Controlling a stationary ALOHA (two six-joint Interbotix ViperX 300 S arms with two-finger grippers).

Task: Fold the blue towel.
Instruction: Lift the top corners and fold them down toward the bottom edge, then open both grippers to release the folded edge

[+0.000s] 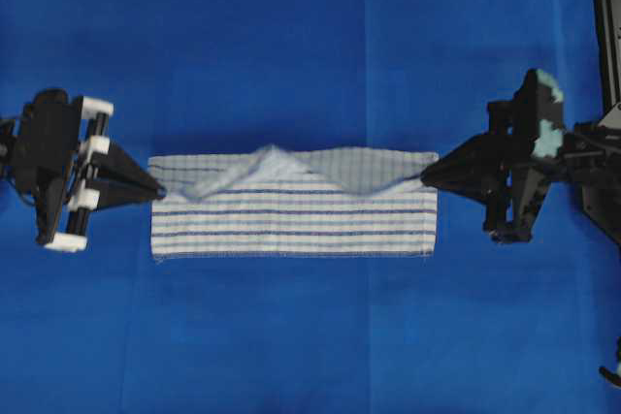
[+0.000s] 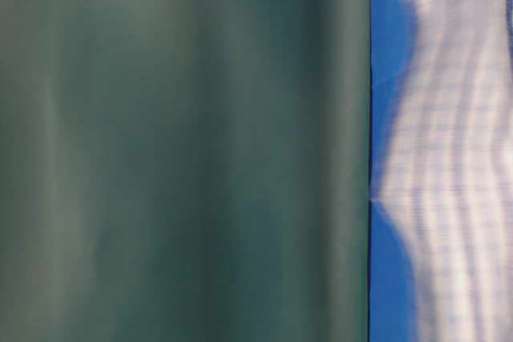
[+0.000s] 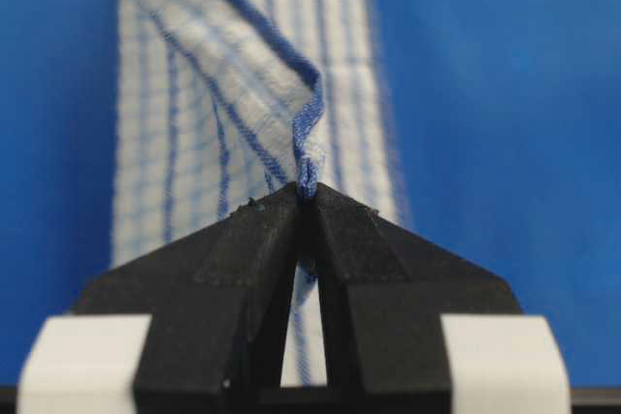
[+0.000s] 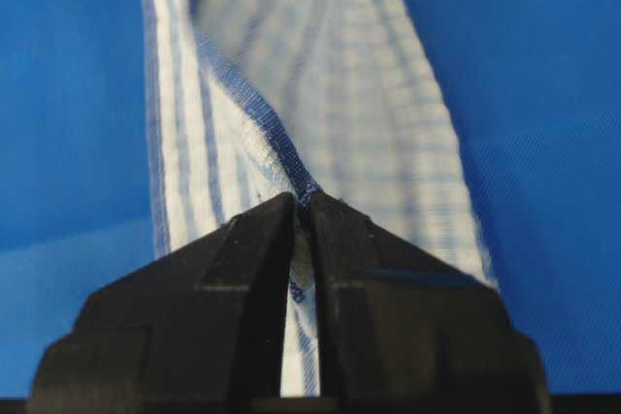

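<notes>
The blue towel (image 1: 291,212), white with thin blue stripes, lies in the middle of the blue table cover as a long band. Its far edge is lifted and pulled toward the near side, peaking in a ridge at the middle. My left gripper (image 1: 158,188) is shut on the towel's left far corner; the hem (image 3: 309,147) is pinched between the black jaws. My right gripper (image 1: 427,177) is shut on the right far corner, the hem (image 4: 281,152) caught at its tips (image 4: 302,199). The table-level view shows the towel (image 2: 457,150) only as a blur.
The plain blue table cover (image 1: 291,36) surrounds the towel on all sides. A dark frame (image 1: 606,16) runs along the right edge of the overhead view. A grey-green surface (image 2: 184,150) fills most of the table-level view.
</notes>
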